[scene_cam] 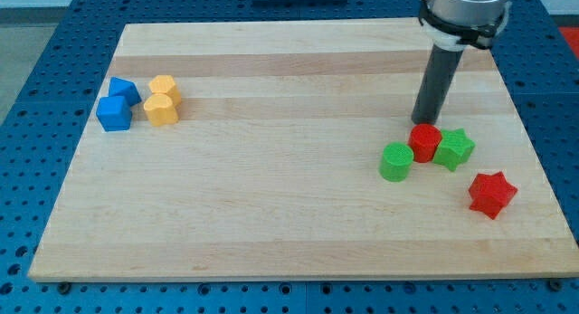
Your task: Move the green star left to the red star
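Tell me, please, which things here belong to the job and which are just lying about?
Job: green star, red star, my tip just behind the red cylinder.
Lying about: red cylinder, green cylinder, two blue blocks, two yellow blocks.

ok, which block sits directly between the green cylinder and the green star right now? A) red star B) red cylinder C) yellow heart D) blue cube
B: the red cylinder touches both the green cylinder and the green star, just in front of my tip; the red star lies apart, lower right.

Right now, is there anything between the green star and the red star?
No. In the camera view, only bare board lies between the green star and the red star; they do not touch.
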